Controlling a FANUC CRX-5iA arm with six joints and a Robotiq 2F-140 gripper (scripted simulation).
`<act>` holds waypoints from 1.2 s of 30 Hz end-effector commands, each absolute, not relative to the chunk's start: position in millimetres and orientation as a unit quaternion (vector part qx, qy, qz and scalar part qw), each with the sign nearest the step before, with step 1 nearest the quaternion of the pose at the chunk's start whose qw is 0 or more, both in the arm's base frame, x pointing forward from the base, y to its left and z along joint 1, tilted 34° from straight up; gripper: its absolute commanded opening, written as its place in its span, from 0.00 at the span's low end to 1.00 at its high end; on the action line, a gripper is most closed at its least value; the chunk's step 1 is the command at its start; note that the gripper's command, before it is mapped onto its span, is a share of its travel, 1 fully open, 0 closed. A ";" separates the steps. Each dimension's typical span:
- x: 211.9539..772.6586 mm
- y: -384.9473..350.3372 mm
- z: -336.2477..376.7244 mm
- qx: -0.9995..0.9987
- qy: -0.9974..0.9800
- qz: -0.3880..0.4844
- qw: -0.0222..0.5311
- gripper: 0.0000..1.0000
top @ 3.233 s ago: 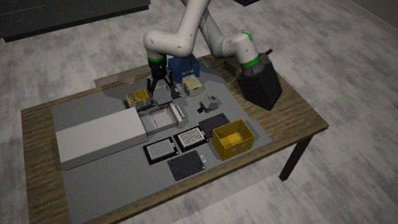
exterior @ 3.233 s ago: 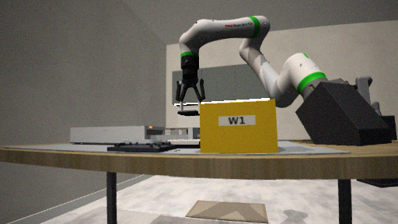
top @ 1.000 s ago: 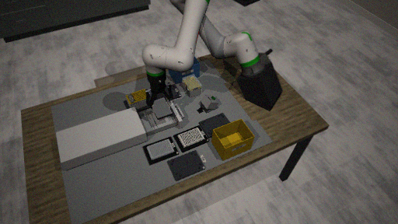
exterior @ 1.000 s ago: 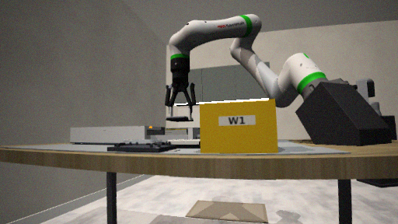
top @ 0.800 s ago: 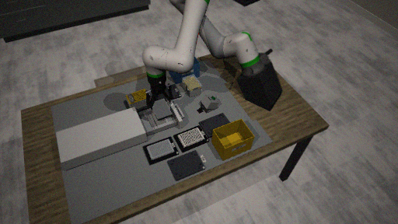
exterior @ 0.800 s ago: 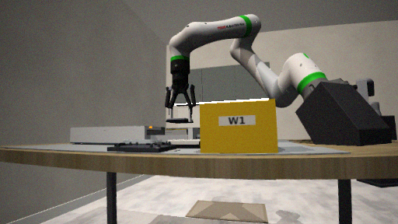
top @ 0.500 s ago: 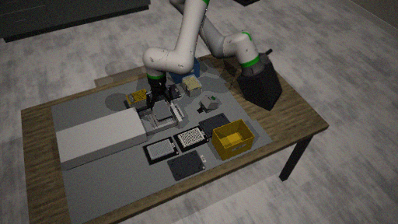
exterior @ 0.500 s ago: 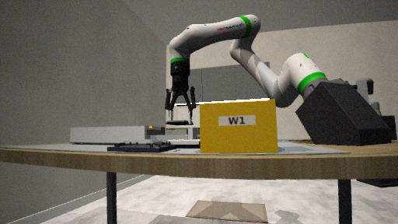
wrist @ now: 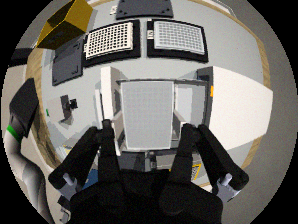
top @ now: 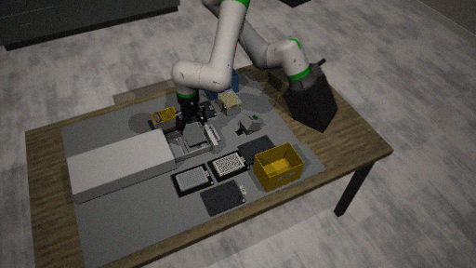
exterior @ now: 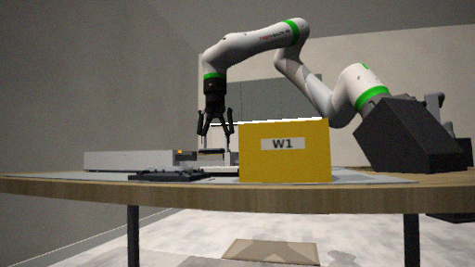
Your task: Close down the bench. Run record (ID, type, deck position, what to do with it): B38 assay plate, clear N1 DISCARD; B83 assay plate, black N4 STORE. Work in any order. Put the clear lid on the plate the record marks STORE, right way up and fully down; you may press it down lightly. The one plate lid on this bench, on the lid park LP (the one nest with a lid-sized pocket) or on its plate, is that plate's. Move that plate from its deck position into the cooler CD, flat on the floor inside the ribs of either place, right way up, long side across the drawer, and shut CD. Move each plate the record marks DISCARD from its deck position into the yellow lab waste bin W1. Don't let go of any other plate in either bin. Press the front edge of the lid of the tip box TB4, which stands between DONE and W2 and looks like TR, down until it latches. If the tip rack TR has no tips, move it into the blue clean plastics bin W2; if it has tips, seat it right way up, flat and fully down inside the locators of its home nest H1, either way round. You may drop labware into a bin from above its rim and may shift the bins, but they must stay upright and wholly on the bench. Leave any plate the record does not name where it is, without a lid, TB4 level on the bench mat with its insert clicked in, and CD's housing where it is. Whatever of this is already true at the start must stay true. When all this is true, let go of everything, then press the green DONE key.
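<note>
My gripper (top: 190,120) is shut on the lidded black plate (top: 194,135), gripping its long sides, and holds it low over the open drawer (top: 197,145) of the cooler CD (top: 121,160). In the wrist view the plate (wrist: 148,112) looks grey under its clear lid and sits between the fingers, inside the drawer's outline. In the side view the plate (exterior: 211,150) hangs level just above the drawer, and I cannot tell whether it touches the floor. A pale well plate (top: 228,164) and a grey plate (top: 191,178) sit in deck nests. The yellow bin W1 (top: 279,166) stands to their right.
A yellow-topped tip rack (top: 164,114) stands behind the drawer. A beige tip box (top: 229,101) and the DONE key block (top: 251,122) stand to the right of my gripper, with the blue bin (top: 233,83) partly hidden by the arm. Empty dark nests (top: 256,146) (top: 222,196) lie near W1.
</note>
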State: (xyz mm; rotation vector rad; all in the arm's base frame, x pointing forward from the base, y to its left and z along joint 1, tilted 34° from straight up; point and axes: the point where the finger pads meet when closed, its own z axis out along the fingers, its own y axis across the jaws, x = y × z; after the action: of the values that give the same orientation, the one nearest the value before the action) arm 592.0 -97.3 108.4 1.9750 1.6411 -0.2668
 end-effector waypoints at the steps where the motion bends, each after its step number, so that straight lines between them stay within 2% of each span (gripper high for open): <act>1: 592.9 -99.0 105.7 0.735 0.611 -0.099 0.276 0.00; 36: 600.5 -119.9 73.0 0.735 0.611 -0.099 0.276 0.00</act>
State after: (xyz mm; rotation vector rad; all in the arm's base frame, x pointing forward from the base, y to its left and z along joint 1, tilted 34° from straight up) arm 600.1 -119.7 73.4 1.9750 1.6412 -0.2667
